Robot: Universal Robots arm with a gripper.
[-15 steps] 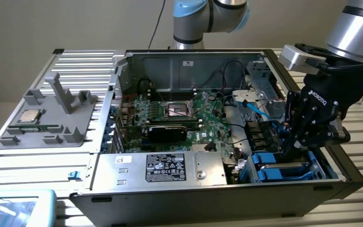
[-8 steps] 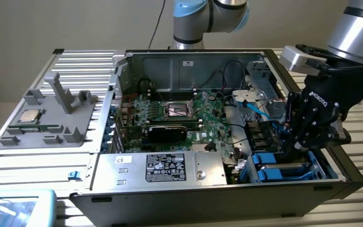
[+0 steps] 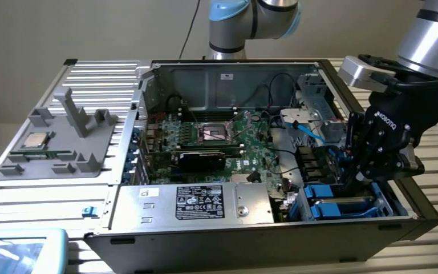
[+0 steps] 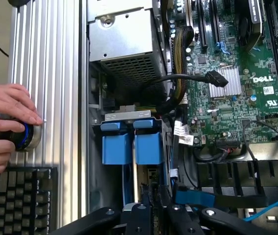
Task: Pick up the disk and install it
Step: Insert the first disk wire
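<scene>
The disk [image 4: 137,177] stands on edge in the drive bay at the corner of the open computer case [image 3: 401,220]. Its blue plastic bracket [image 4: 129,147] shows two tabs at the far end. In the exterior view the blue bracket [image 3: 341,205] sits low at the exterior view's right. My black gripper [image 3: 353,181] reaches down into that bay. In the wrist view my gripper [image 4: 153,208] has its fingers [image 4: 138,215] close on either side of the disk's near edge, shut on it.
A green motherboard [image 3: 219,134] fills the case's middle, with black cables [image 4: 188,78] by the bay. A silver box with a black label [image 3: 196,202] lies at the front. A CPU chip [image 3: 36,140] rests on a grey fixture. A person's hands [image 4: 4,127] hold a knob beside a keyboard [image 4: 21,200].
</scene>
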